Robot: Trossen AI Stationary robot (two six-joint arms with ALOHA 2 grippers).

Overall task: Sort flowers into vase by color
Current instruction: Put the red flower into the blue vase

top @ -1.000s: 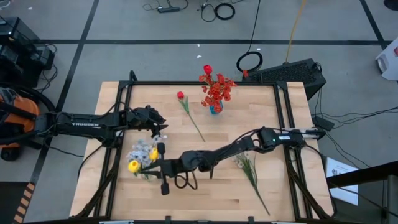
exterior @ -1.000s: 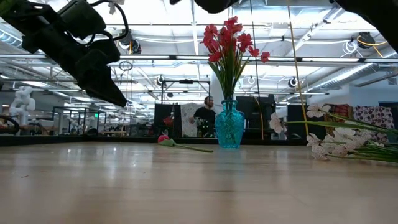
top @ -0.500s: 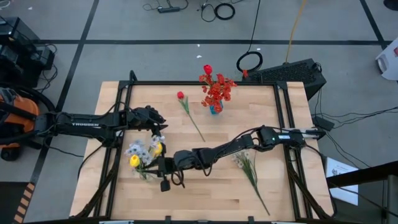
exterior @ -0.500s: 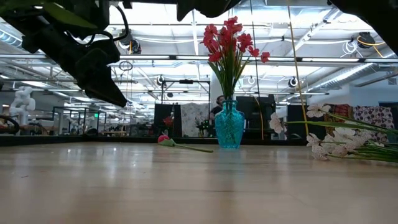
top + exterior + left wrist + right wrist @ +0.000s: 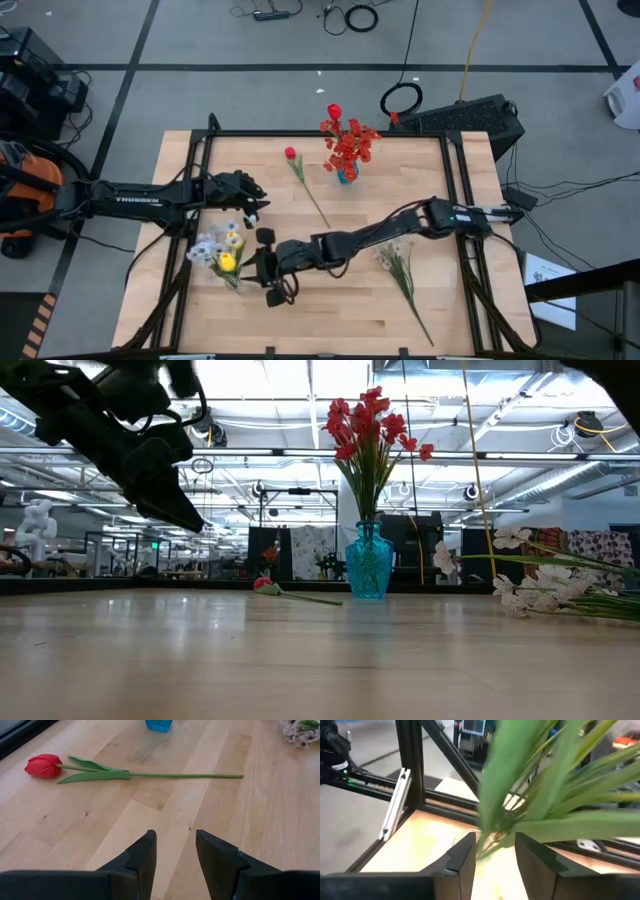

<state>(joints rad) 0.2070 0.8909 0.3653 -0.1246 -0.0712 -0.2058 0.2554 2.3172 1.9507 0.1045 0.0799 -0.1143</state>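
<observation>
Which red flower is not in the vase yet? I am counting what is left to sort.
The single red tulip lying flat on the table, left of the teal vase. The other red flowers stand upright in that vase.

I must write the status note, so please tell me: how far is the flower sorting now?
Done: red flowers stand in the teal vase. In hand: the right gripper, fingers apart, sits at the yellow and white bunch on the left. Left: the red tulip and white spray lie on the table; the open left gripper waits.
</observation>
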